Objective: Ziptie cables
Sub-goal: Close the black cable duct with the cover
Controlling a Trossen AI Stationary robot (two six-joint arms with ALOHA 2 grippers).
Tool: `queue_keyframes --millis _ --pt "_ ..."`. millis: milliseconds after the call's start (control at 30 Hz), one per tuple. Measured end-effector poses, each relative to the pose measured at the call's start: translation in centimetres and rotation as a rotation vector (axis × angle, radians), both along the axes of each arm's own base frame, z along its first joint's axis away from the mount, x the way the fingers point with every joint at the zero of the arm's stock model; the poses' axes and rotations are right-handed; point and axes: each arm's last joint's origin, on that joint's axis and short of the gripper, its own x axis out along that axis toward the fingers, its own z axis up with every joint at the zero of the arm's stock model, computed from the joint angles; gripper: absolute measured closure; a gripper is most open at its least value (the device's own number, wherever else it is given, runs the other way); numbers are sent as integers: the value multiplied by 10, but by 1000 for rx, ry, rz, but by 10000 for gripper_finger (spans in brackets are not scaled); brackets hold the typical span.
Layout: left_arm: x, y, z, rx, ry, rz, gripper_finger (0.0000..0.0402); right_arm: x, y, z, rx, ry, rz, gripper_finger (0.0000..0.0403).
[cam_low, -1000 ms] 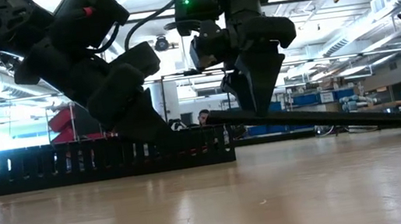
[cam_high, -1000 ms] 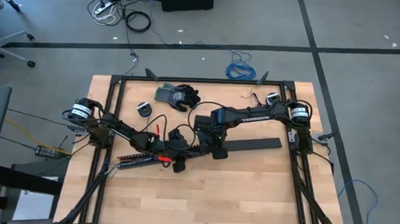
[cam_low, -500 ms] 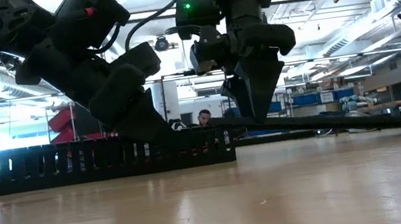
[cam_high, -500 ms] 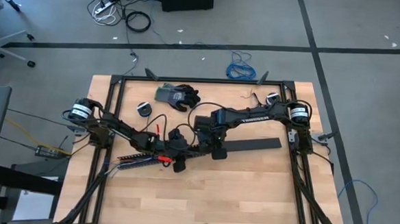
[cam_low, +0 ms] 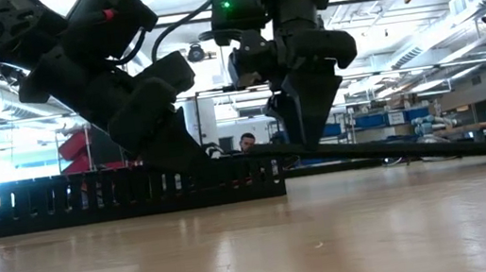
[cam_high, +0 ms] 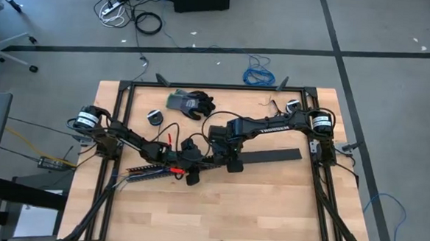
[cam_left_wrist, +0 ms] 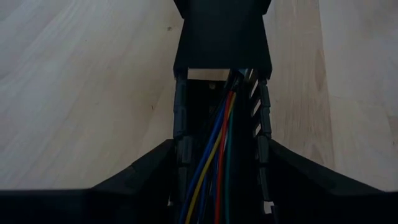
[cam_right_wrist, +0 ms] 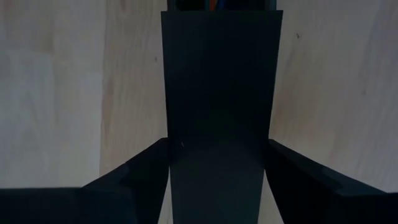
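Legibly, TROSSEN lettering marks the right arm, whose tool clamps the flat black cover strip, while the left tool grips the slotted channel holding the cables.

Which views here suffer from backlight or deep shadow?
Low view: bright ceiling lights and windows behind turn both arms into silhouettes; the slotted channel reads as a black outline. Left wrist view: the cables sit in shadow but keep their colours. Right wrist view: the flat black strip shows no detail.

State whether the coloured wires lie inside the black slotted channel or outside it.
Inside: the wires run between the channel's slotted walls.
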Motion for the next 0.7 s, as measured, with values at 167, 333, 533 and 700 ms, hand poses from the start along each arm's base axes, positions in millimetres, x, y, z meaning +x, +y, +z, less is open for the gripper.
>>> queue_keyframes --millis 167,333,533,700 --pt "0 1 0 3 -1 -3 183 2 0 0 -2 -20 14 164" --pt "0 1 0 5 -1 -5 183 2 0 0 -1 -28 18 163" --pt "1 1 1 7 -2 -6 183 3 0 0 -3 -35 28 163" --pt "3 0 3 15 3 -8 183 3 0 0 -5 -36 37 163"
